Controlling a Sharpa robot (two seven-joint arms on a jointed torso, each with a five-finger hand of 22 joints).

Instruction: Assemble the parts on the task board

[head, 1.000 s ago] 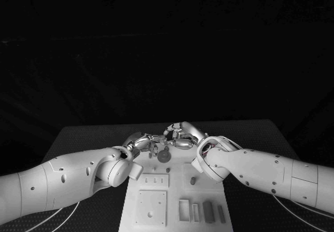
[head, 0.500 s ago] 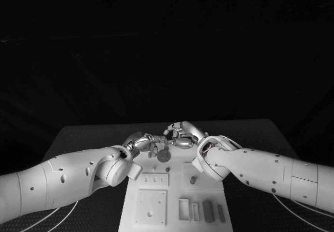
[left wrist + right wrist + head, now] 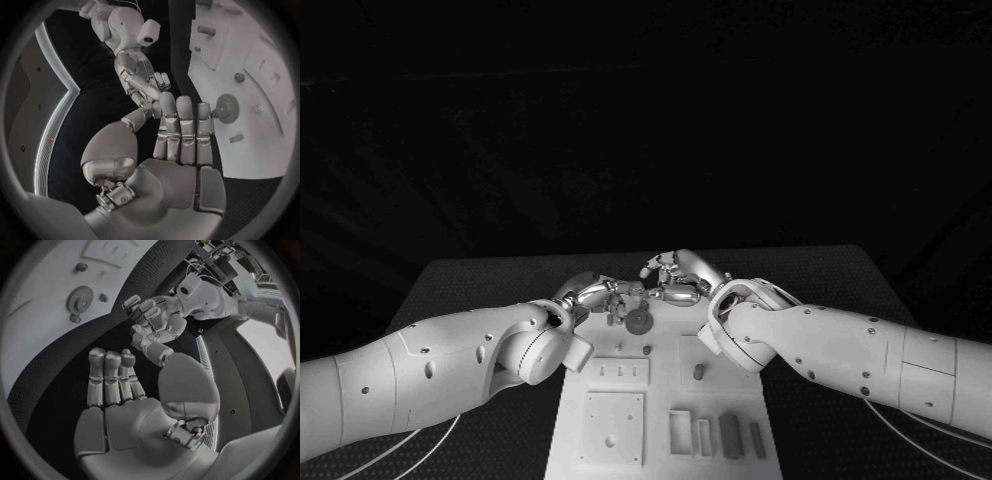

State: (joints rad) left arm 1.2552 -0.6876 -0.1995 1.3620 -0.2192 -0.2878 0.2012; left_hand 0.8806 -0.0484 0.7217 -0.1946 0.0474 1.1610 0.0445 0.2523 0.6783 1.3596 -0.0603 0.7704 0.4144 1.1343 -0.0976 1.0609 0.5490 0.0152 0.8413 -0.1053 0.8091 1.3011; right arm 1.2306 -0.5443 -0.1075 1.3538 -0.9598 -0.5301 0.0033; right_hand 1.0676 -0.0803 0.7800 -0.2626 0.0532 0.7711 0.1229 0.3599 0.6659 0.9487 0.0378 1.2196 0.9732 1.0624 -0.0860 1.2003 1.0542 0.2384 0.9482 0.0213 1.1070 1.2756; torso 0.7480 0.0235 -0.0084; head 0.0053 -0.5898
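STEP: gear (image 3: pixel 638 322) seating on task board (image 3: pixel 589 455) | L hand (image 3: pixel 596 294): holding a small part, R hand (image 3: pixel 678 280): fingers apart, holding nothing | NEXT: likely pinch gear, align.

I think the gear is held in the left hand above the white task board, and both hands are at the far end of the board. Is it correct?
Not quite. The gear sits on the task board; the left hand holds a small part. Both hands are at the board's far end.

White task board (image 3: pixel 668 400) lies flat – toothed gear (image 3: pixel 639 323) at its far end
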